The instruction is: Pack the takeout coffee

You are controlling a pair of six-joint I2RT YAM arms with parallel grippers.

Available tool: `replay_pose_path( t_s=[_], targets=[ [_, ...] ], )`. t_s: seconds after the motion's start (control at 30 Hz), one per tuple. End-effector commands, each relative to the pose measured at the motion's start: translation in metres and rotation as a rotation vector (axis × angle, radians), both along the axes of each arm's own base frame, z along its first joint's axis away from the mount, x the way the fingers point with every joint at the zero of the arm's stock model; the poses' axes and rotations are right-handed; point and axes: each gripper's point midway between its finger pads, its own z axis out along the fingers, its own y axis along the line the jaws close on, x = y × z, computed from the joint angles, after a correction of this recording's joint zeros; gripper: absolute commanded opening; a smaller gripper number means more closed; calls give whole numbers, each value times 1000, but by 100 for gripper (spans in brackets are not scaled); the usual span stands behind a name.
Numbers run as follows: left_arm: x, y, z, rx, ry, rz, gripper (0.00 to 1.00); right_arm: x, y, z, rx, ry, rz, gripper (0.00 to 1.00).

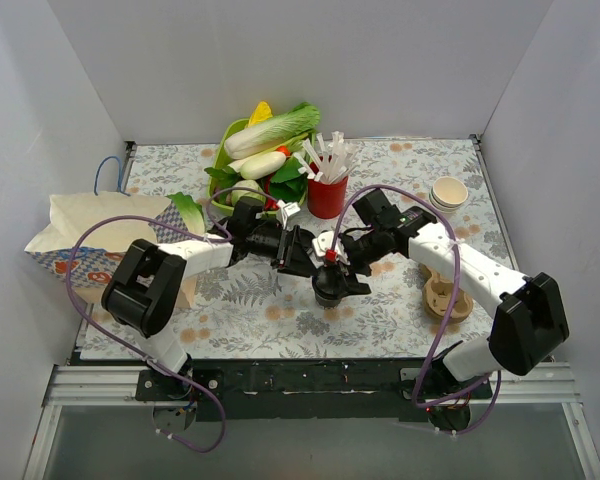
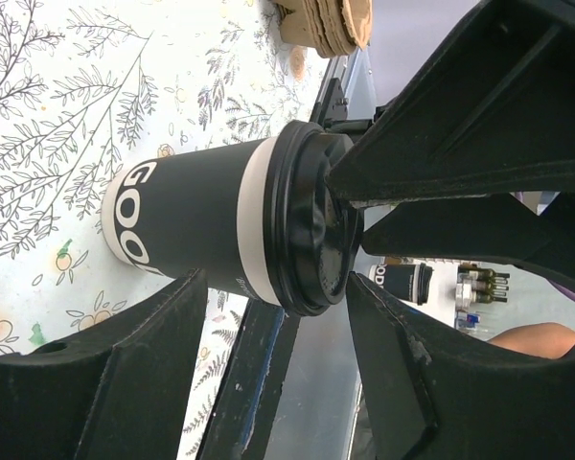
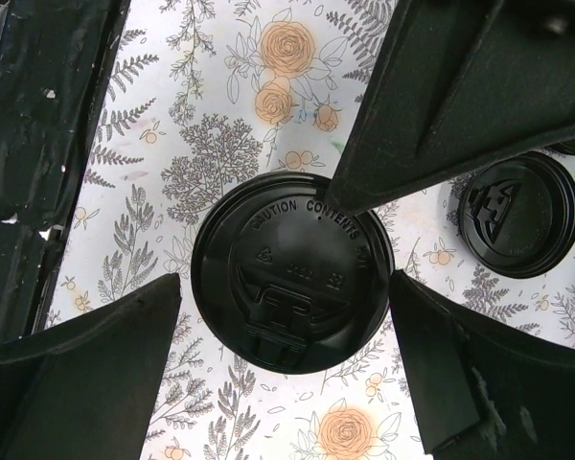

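The cup point(image 1: 329, 287) stood upright near the middle of the table point(image 1: 250, 310), with its lid point(image 3: 292, 273) on. It wore a black sleeve with white letters, and a white band showed just under the lid. My 2 arms met over it, 1 from each side.

My right gripper point(image 3: 286, 287) hung straight above the lid, looking down on it. Its jaws were spread wide, 1 finger off each side of the rim, and it grasped nothing.

My left gripper point(image 2: 273, 287) was at the cup's left, rolled onto its side, so 1 finger sat by the middle of the cup's sleeve and the other high by the lid. Its jaws were apart and released. The cup stood just beyond the tips, not between them. Seen from my left wrist, the dark body of the right gripper met the top of the lid, but I could not tell whether it touched.

1 loose lid point(image 3: 517, 216) lay flat on the table near the cup, apart from it. Behind the cup stood the red straw holder point(image 1: 327, 197), and to the left of that a green basket point(image 1: 227, 140) of vegetables. A bag point(image 1: 90, 235) was at the table's left edge. White cups point(image 1: 449, 192) were stacked at the back right. Cardboard trays point(image 1: 446, 298) sat on the right, beside my right arm.
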Motion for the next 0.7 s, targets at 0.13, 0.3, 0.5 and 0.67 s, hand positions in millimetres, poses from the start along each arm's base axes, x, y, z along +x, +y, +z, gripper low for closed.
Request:
replay_pose_path(
  t_s=[0.13, 0.3, 0.5, 0.67],
  targets=[
    [8, -6, 6, -26, -23, -21, 59, 8, 6, 2, 5, -23, 2, 95],
    [7, -6, 1, -18, -8, -21, 58, 9, 6, 0, 2, -24, -1, 93],
    [7, -5, -5, -4, 6, -12, 57, 5, 4, -7, -11, 0, 0, 88],
    [8, -3, -17, 29, 27, 13, 56, 3, 2, -14, -28, 18, 10, 84]
  ],
)
